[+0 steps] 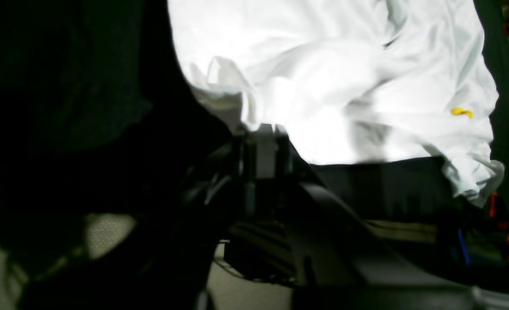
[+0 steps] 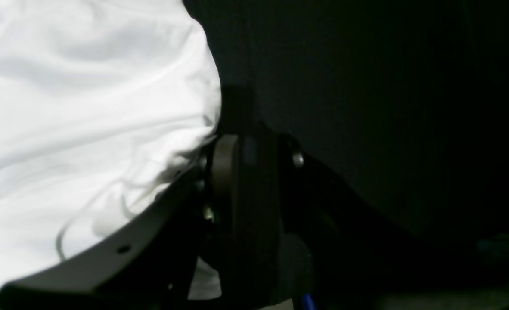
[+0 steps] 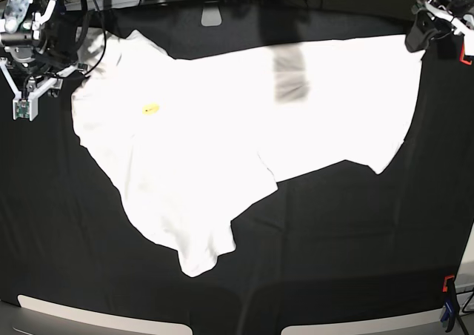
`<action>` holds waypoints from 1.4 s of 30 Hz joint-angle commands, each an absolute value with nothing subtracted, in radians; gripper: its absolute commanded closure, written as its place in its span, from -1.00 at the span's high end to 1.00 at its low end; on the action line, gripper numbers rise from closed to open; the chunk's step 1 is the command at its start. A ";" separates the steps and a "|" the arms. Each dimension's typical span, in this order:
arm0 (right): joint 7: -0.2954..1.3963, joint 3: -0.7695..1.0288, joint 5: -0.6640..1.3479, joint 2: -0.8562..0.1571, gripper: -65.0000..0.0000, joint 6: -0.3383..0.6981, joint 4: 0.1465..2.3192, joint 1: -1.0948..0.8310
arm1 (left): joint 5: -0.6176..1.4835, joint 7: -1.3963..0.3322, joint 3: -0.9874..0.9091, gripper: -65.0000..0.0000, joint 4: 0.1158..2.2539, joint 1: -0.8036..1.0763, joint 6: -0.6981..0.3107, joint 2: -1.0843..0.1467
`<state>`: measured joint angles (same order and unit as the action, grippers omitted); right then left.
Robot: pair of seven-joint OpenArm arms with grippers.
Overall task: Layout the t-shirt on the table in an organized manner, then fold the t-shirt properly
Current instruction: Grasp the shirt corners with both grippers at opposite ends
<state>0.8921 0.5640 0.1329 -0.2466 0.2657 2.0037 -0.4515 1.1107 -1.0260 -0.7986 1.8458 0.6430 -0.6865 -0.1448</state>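
The white t-shirt (image 3: 207, 120) lies spread, with folds and bunching, over the black cloth-covered table (image 3: 333, 239). In the base view it runs from just beside the right gripper (image 3: 38, 101) on that view's left to the left gripper (image 3: 418, 42) at the upper right, with 1 ragged lobe of fabric reaching down toward the lower middle.

The left gripper is pressed together on the t-shirt, pinching a gathered bit of it at an edge. In the left wrist view, that gathered cloth stands up in creases right at the fingertips (image 1: 265, 137), while the rest of the shirt spreads beyond the gripper and off to that view's right, where 1 end is crumpled.

The right gripper's 2 fingers stand apart, with dark table cloth visible between them. In the right wrist view, the t-shirt is on the left side of that gripper, its rumpled edge right beside the left-hand finger; whether the 2 touch, I cannot tell. Table cloth fills the other side.

1 small yellow mark (image 3: 151, 109) shows on the shirt, nearer the right gripper than the left. 2 red-and-blue clamps (image 3: 450, 305) (image 2: 308, 301) are partly visible at the table's borders.
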 commanded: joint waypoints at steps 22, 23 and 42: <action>0.960 0.569 0.213 -0.260 -0.51 0.263 2.014 -0.453 | 1.078 -1.023 -0.805 -0.28 1.860 0.651 -0.698 -0.160; 0.972 0.569 0.213 -0.261 -0.51 0.263 2.006 -0.456 | 1.055 -1.017 -0.805 -0.28 1.860 0.651 -0.698 -0.149; 0.954 0.569 0.344 -0.260 -1.00 0.421 1.755 -0.469 | 1.029 -0.995 -0.805 -0.31 1.860 0.651 -0.698 -0.133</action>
